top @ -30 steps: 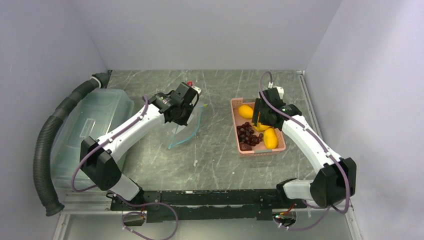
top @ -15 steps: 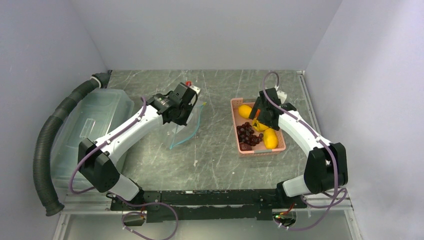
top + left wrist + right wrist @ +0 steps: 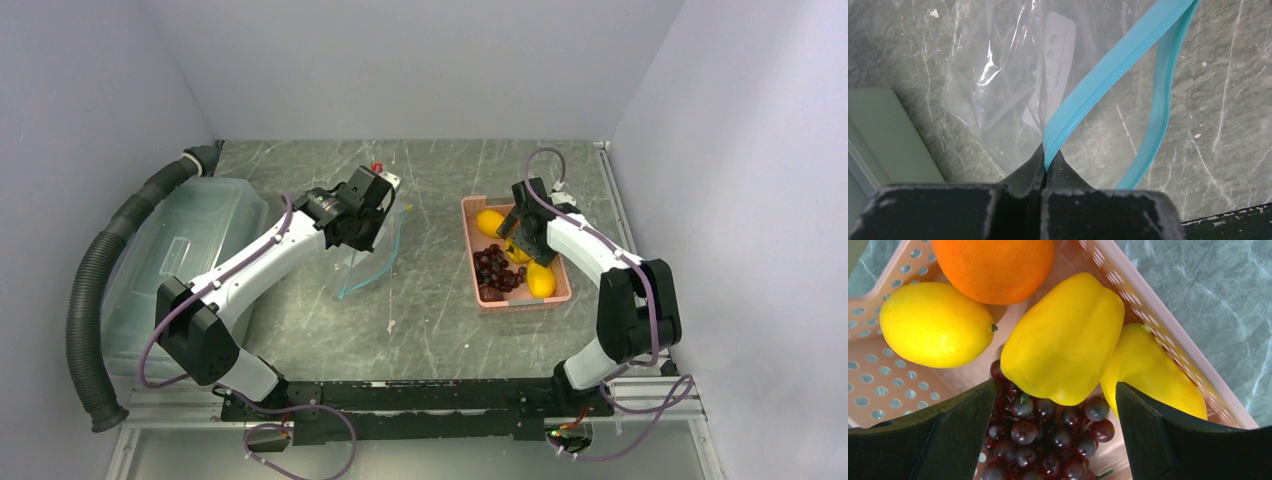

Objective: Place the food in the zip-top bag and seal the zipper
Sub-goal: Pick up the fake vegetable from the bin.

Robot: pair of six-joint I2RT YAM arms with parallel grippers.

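Note:
My left gripper is shut on the teal-blue zipper of the clear zip-top bag and holds its mouth open above the table; the bag also shows in the top view. My right gripper is open over the pink basket, its fingers either side of the dark purple grape bunch and the yellow bell pepper. The lemon, the orange ball and the oblong yellow fruit lie around them in the basket.
A large translucent lidded bin stands at the left, with a black ribbed hose along it. Grey walls close the back and both sides. A small white scrap lies on the table.
My right arm has swung in over the basket and the gripper sits lower among the food. My left gripper still holds the bag, at the same height.

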